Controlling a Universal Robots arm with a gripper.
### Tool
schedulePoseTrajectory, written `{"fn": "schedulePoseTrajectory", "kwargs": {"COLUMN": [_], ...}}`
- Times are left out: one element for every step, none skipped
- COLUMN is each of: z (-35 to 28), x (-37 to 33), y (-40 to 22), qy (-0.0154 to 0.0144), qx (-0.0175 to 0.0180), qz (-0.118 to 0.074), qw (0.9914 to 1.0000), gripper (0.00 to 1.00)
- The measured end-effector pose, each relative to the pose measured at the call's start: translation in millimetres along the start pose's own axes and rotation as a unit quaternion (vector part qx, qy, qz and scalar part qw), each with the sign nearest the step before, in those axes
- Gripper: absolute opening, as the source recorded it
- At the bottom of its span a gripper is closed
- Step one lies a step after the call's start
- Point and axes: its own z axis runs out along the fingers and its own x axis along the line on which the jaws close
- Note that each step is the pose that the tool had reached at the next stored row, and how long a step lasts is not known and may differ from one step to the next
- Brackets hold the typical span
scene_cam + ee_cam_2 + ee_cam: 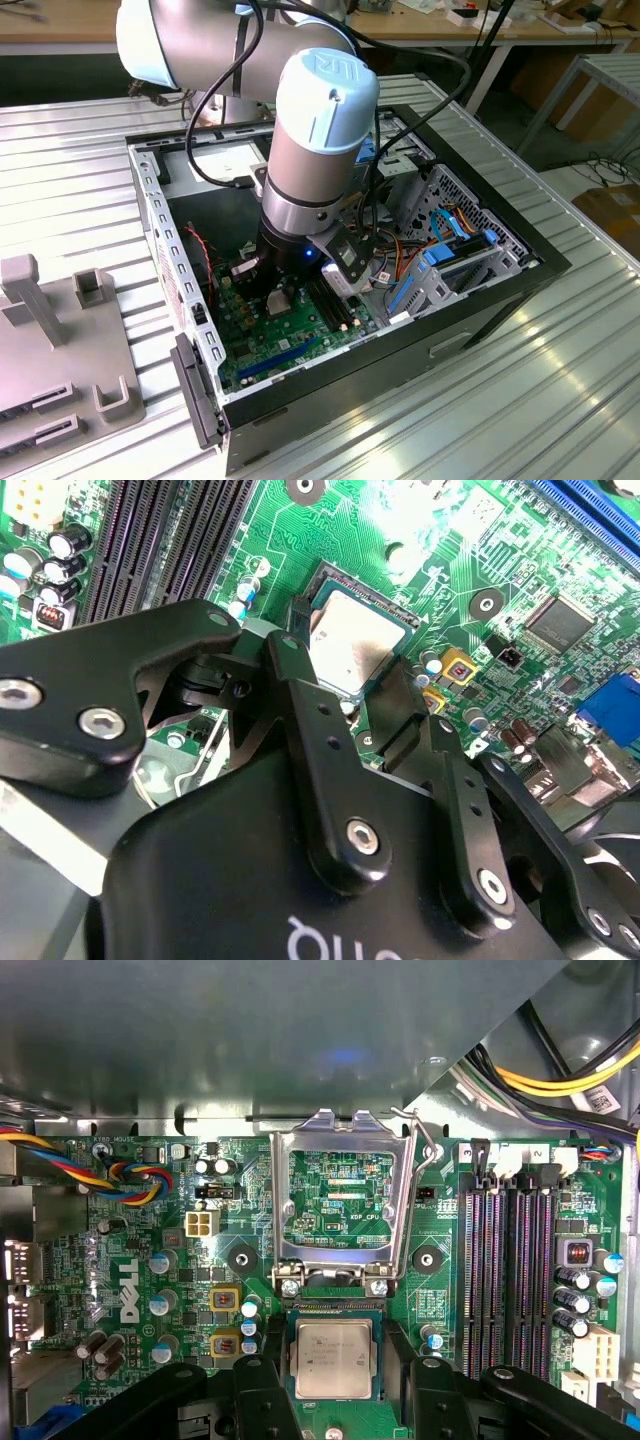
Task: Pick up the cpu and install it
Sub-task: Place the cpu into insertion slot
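The cpu (335,1360) is found lying flat in the socket (335,1312) on the motherboard (448,1295). The retention frame (280,1200) is swung up, evidently so that the seat is left accessible. The gripper (338,1380) is held straddling the cpu, but whether it is clamped or released cannot be told.

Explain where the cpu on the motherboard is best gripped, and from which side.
Grip the cpu by two opposite thin edges, coming straight down from above: it lies flat, face up, with the hinged metal frame swung open beside it.
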Motion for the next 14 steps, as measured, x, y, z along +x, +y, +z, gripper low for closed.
{"fn": "schedulePoseTrajectory", "kwargs": {"z": [0.0, 0.0, 0.0, 0.0, 0.0, 0.0, 0.0, -0.1, -0.1, 0.0, 0.1, 0.1, 0.1, 0.1], "x": [0.0, 0.0, 0.0, 0.0, 0.0, 0.0, 0.0, 0.0, 0.0, 0.0, 0.0, 0.0, 0.0, 0.0], "y": [0.0, 0.0, -0.1, -0.1, -0.1, -0.1, -0.1, -0.1, -0.1, -0.1, -0.1, -0.1, -0.1, -0.1], "qy": [0.0000, 0.0000, 0.0000, 0.0000, 0.0000, 0.0000, 0.0000, 0.0000, 0.0000, 0.0000, 0.0000, 0.0000, 0.0000, 0.0000], "qx": [0.0000, 0.0001, 0.0000, 0.0001, 0.0001, 0.0001, 0.0000, 0.0001, 0.0000, 0.0000, 0.0000, 0.0001, 0.0001, 0.0001], "qz": [0.000, 0.000, 0.000, 0.000, 0.000, 0.000, 0.000, 0.000, 0.000, 0.000, 0.000, 0.000, 0.000, 0.000], "qw": [1.00000, 1.00000, 1.00000, 1.00000, 1.00000, 1.00000, 1.00000, 1.00000, 1.00000, 1.00000, 1.00000, 1.00000, 1.00000, 1.00000], "gripper": [0.47, 0.47, 0.47, 0.47, 0.47, 0.47, 0.47, 0.47, 0.47, 0.47, 0.47, 0.47, 0.47, 0.47]}}
